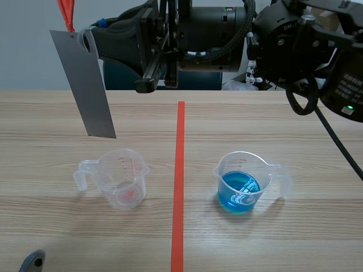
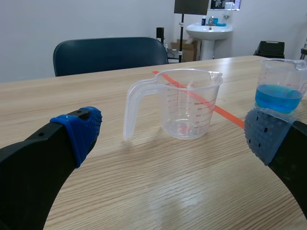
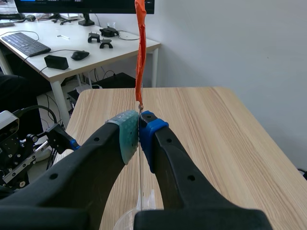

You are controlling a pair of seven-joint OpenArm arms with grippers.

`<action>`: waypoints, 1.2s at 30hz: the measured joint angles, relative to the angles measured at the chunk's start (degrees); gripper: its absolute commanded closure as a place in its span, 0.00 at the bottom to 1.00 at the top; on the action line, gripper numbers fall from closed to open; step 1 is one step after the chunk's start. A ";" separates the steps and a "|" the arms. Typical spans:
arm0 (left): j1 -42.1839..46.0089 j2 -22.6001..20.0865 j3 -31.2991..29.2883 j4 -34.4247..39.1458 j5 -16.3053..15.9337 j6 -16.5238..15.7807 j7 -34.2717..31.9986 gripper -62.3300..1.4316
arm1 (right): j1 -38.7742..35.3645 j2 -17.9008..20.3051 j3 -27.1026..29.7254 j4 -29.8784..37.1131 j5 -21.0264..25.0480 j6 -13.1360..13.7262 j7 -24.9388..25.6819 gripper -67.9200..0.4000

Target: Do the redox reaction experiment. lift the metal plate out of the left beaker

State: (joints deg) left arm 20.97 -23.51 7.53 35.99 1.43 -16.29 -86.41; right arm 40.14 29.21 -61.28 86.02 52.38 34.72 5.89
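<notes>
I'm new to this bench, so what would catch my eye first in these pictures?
First the grey metal plate, held in the air higher than the clear cup left of the red tape line, pinched by the right gripper, with an orange ribbon at its top. Next the cup of bright blue liquid, right of the line.

1. 2 beakers on the table (image 1: 45, 113): 1 clear beaker (image 1: 125, 181), 1 blue-liquid beaker (image 1: 241, 187).
2. 1 metal plate (image 1: 85, 90).
3. 1 orange ribbon (image 1: 66, 14).
4. 2 grippers: left gripper (image 2: 173, 132), right gripper (image 3: 139, 136).
5. 1 blue chair (image 2: 108, 52).
</notes>
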 measured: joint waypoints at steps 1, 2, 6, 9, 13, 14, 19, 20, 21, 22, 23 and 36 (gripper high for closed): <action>0.00 0.00 0.00 0.00 0.00 0.00 0.00 0.00 | 0.00 0.00 0.00 0.00 0.00 0.00 0.00 0.98; 0.00 0.00 0.00 0.00 0.00 0.00 0.00 0.00 | 0.00 0.00 0.00 0.00 0.00 0.00 0.00 0.99; 0.00 0.00 0.00 0.00 0.00 0.00 0.00 0.00 | 0.00 0.00 0.00 0.00 0.00 0.00 0.00 0.98; 0.00 0.00 0.00 0.00 0.00 0.00 0.00 0.00 | 0.00 0.00 0.00 0.00 0.00 0.00 0.00 0.98; 0.00 0.00 0.00 0.00 0.00 0.00 0.00 0.00 | 0.00 0.00 0.00 0.00 0.00 0.00 0.00 0.99; 0.00 0.00 0.00 0.00 0.00 0.00 0.00 0.00 | 0.00 0.00 0.00 0.00 -0.02 0.00 0.00 0.98; 0.00 0.00 0.00 0.00 0.00 0.00 0.00 0.00 | 0.00 0.00 0.00 0.00 -0.04 0.00 0.00 0.99; 0.00 0.00 0.00 0.00 0.00 0.00 0.00 0.00 | 0.00 0.00 0.00 0.00 -0.04 0.00 0.00 0.98; 0.00 0.00 0.00 0.00 0.00 0.00 0.00 0.00 | 0.00 0.00 0.00 0.00 -0.04 0.00 0.00 0.99; 0.00 0.00 0.00 0.00 0.00 0.00 0.00 0.00 | 0.00 0.00 0.00 0.00 -0.09 0.00 0.00 0.98; 0.00 0.00 0.00 0.00 0.00 0.00 0.00 0.00 | 0.00 0.00 0.00 0.00 -0.37 0.00 0.00 0.99; 0.00 0.00 0.00 0.00 0.00 0.00 0.00 0.00 | 0.00 0.00 0.00 0.00 -0.46 0.00 -0.92 0.98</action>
State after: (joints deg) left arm 20.97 -23.51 7.53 35.99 1.43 -16.29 -86.41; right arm 40.14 29.21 -61.28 86.02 51.92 34.72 4.97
